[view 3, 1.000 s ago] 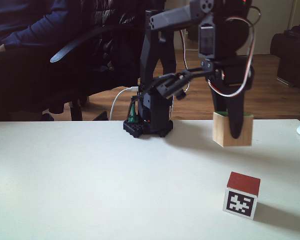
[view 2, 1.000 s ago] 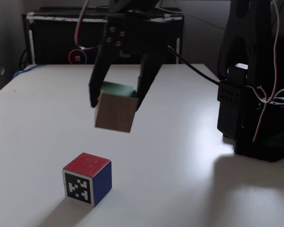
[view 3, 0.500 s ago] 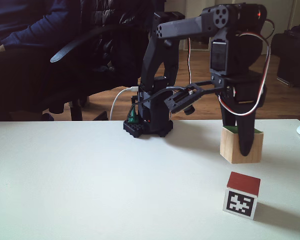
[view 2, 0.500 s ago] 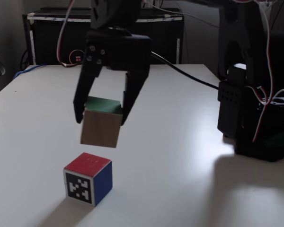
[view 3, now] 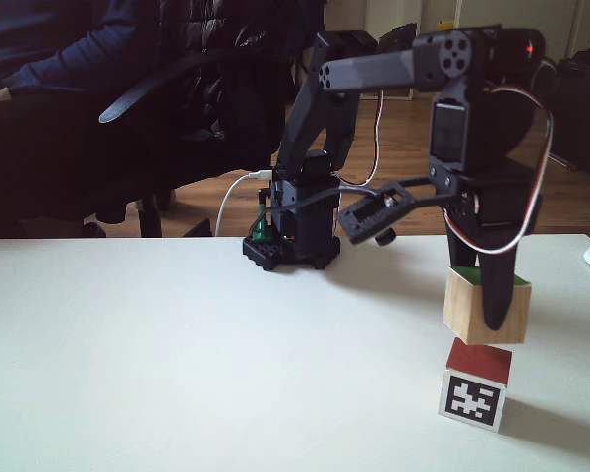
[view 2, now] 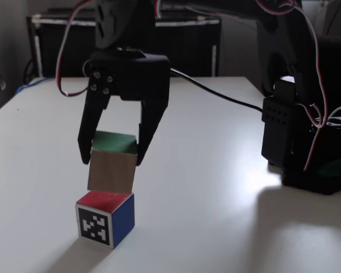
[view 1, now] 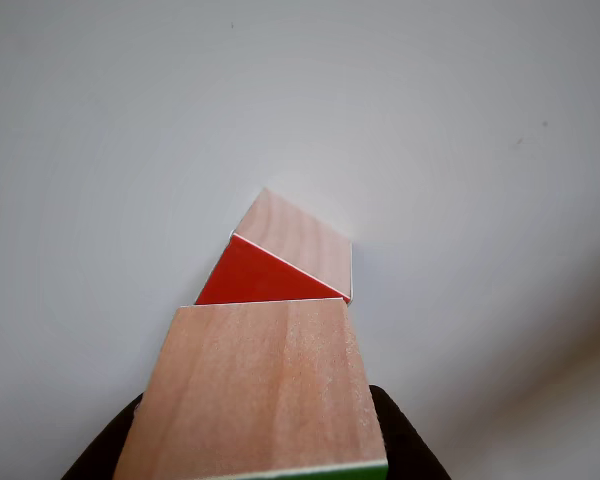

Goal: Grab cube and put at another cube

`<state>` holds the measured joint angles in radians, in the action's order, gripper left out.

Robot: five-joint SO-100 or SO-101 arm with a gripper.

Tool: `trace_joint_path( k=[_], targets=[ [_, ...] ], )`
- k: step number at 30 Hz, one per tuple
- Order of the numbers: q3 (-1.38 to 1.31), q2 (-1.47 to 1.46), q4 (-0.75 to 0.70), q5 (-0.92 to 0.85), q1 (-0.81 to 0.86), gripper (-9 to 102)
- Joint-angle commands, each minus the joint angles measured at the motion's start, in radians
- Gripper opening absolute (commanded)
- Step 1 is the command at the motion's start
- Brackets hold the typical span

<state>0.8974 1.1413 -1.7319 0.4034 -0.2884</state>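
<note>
You will find no readable words, brand names or numbers in these views. The one sign present is a black-and-white square fiducial marker [view 2: 95, 224], a coded block pattern with no letters, on the side face of the red-topped cube [view 2: 105, 218]; it also shows on that cube in the other fixed view [view 3: 471, 399].

In a fixed view the room is dim and the arm nearly a silhouette; a bright patch of glare lies on the desk [view 2: 256, 182] toward 3 o'clock, with dark shadow beneath it. In the other view light is soft and even. In another fixed view daylight brightens the background at 12 o'clock.
</note>
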Motion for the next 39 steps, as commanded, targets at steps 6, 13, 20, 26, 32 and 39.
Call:
trace_joint_path(
  k=[6,13,20,26,32,39],
  targets=[
    [-0.084,-0.038,-0.005,0.02,-0.017,15],
    [-0.143,-0.101,-0.023,0.037,-0.014,16],
    [-0.186,-0.127,-0.029,0.038,0.003,16],
    [-0.25,-0.164,-0.074,0.038,-0.002,18],
    [-0.259,-0.181,-0.074,0.054,0.002,21],
    [-0.258,-0.189,-0.074,0.055,0.0,36]
  ],
)
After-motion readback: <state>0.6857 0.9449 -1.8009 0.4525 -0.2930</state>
